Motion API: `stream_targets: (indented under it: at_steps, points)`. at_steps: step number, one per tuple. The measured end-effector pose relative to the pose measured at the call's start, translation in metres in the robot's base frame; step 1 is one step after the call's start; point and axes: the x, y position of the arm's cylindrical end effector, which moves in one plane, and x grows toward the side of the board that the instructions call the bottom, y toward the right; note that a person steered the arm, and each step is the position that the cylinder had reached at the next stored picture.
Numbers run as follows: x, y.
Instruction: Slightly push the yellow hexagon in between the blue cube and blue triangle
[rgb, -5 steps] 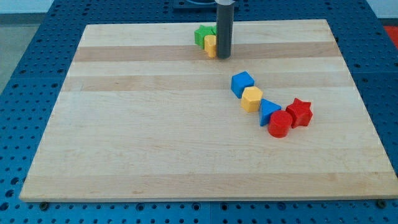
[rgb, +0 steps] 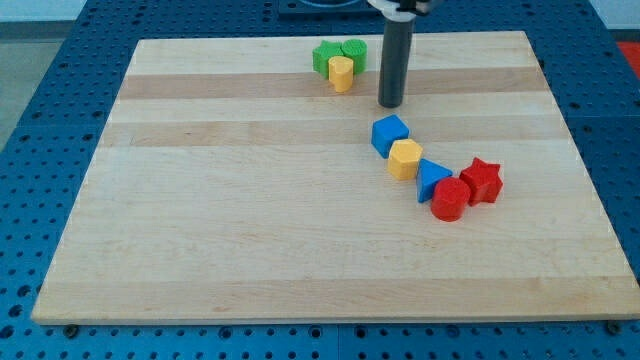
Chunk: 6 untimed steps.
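Observation:
The yellow hexagon (rgb: 405, 158) sits right of the board's middle, touching the blue cube (rgb: 390, 134) above-left of it and the blue triangle (rgb: 432, 178) below-right of it. The three form a slanted line. My tip (rgb: 390, 104) rests on the board just above the blue cube, a small gap away, touching no block. The rod rises from it to the view's top.
A red cylinder (rgb: 449, 200) and a red star (rgb: 481, 180) lie against the blue triangle's lower right. Near the top edge, two green blocks (rgb: 337, 54) sit with a yellow heart (rgb: 341, 73). The wooden board (rgb: 250, 200) lies on a blue perforated table.
My tip has moved right and down, away from the yellow heart and green blocks toward the blue cube. No block has moved.

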Motion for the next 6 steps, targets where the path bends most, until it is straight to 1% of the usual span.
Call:
stream_targets:
  at_steps: [1,2,3,6]
  points:
    - [0.016,0.007]
    - [0.019,0.007]
    - [0.038,0.012]
    - [0.077,0.012]
